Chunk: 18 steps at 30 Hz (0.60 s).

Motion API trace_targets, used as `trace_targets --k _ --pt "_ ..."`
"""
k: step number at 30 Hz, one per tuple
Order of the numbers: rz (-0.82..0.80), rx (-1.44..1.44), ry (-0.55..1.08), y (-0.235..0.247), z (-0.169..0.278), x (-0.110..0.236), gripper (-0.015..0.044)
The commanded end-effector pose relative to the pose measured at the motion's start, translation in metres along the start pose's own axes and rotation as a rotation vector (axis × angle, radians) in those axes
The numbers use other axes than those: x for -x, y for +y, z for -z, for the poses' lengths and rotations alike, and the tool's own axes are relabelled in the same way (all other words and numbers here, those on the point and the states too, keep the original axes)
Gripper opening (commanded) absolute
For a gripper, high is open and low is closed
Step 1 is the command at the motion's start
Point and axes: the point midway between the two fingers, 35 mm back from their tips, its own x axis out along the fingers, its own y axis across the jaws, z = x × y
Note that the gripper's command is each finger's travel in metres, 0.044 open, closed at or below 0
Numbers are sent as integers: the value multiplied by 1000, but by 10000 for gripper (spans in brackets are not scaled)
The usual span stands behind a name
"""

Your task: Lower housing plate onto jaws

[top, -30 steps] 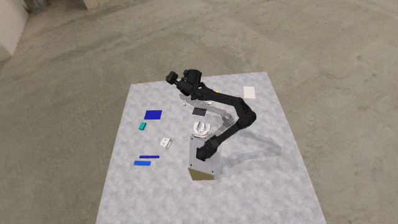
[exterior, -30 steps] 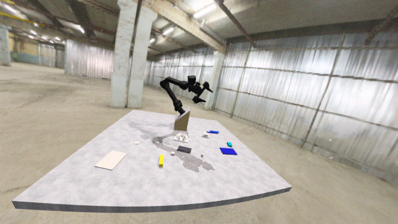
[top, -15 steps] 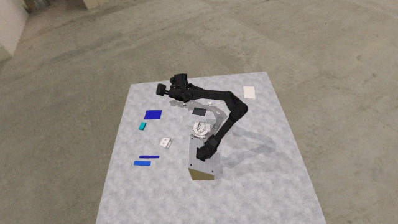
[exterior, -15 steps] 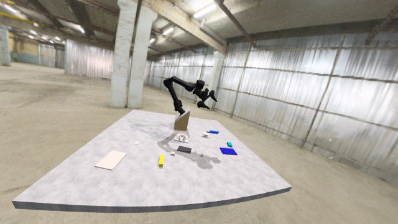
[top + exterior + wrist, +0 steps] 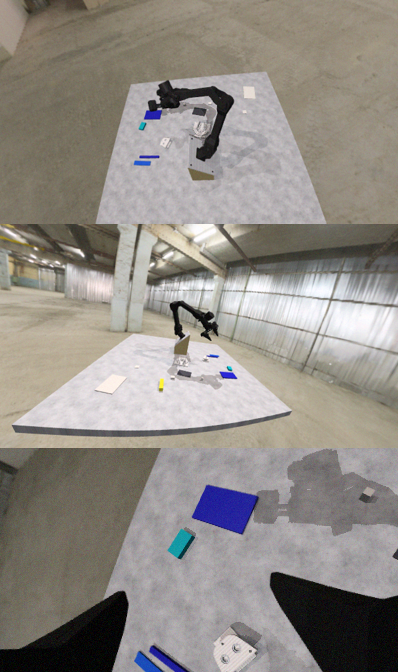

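The white housing plate (image 5: 166, 143) (image 5: 206, 358) (image 5: 239, 658) shows two round holes. It is on the table, apart from the jaws, and its underside is mostly hidden. The white base with the two upright jaws (image 5: 201, 128) (image 5: 181, 361) stands in front of the arm's mount; it is outside the wrist view. The pins and the fit of the jaws are too small to make out. My gripper (image 5: 214, 338) (image 5: 200, 588) is open and empty, high above the table. In the wrist view the housing plate is below the space between the fingers, towards the right finger.
A dark blue plate (image 5: 152, 114) (image 5: 228, 375) (image 5: 225, 509) and a teal block (image 5: 142, 126) (image 5: 229, 368) (image 5: 180, 544) lie near the table's side edge. Two blue bars lie beyond the housing plate. A dark plate (image 5: 199, 111) (image 5: 184, 373), a yellow bar (image 5: 161, 384) and a cream sheet (image 5: 249, 93) (image 5: 111, 384) also lie there.
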Motion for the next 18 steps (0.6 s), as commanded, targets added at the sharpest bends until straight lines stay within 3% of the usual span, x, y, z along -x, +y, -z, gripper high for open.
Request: trace_targets --k 1,18 --pt "45 112 96 6 21 -19 440" --pt "168 478 466 6 106 -70 440"
